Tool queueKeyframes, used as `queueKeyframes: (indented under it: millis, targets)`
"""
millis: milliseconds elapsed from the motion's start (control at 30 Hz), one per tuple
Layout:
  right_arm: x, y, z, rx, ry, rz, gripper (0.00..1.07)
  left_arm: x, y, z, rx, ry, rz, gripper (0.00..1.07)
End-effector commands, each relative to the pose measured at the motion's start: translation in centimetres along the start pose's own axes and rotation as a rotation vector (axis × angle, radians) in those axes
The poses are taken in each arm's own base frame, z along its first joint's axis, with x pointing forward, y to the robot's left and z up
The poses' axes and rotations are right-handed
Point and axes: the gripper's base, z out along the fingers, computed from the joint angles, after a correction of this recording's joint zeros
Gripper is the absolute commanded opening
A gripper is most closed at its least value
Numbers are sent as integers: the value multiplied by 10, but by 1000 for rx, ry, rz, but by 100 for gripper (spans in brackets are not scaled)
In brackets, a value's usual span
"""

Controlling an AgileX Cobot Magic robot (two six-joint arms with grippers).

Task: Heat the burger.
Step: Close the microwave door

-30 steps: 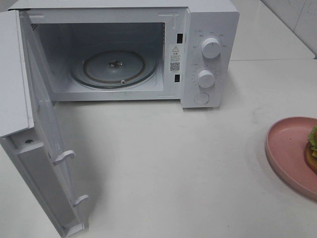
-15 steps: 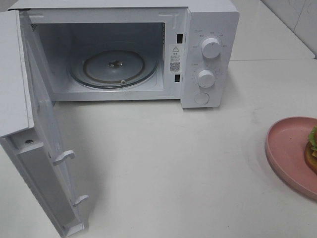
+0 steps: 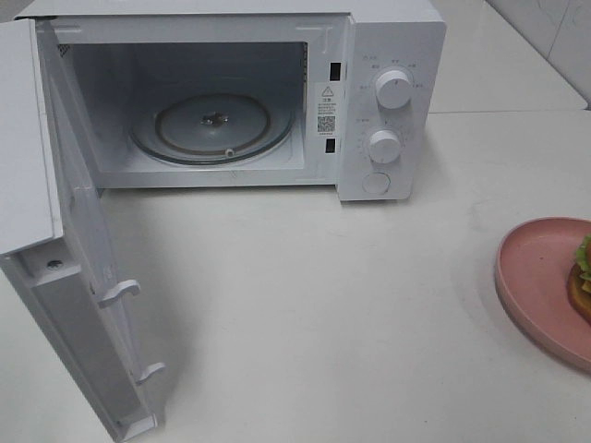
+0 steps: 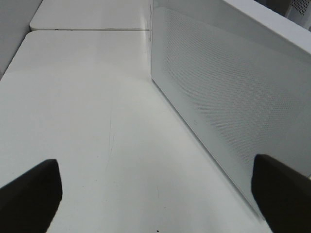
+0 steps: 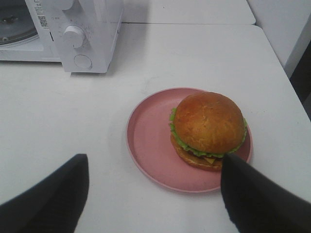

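Pink plastic round plate (image 5: 155, 160) sits on the white tabletop (image 3: 323, 305) at about four o'clock of the high view, carrying the tall burger with its glossy golden-brown bun, green lettuce frill and yellow cheese (image 5: 209, 128), not yet lifted. The right gripper (image 5: 155, 194) hovers near it with jaws spread wide and empty; the left gripper (image 4: 155, 194), also wide and empty, faces the perforated outside of the white microwave door (image 4: 228, 107). Farther off, at eleven o'clock, the white microwave oven (image 3: 388, 101) stands with the door swung fully open and its round glass turntable (image 3: 214, 127) bare. Loading, shutting the door and setting the dials look yet undone. The high view crops the burger and shows neither arm; dial markings are too small to read.
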Motion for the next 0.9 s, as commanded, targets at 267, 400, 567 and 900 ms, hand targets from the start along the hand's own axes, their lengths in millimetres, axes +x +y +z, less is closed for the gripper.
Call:
queueKeyframes:
  millis: [267,400,567,900]
  targets:
    - [3,0,-3,7,-27,-4,74,-1,0,3,1,19,-8,98]
    - [3,0,-3,7,-27,-4,74,-3,0,6,1,40,-10,98]
    - [3,0,-3,7,-27,-4,74,-8,0,10,0,67,-13,98]
    - [3,0,-3,7,-27,-5,74,-30,2,25,-5,102,-23,67]
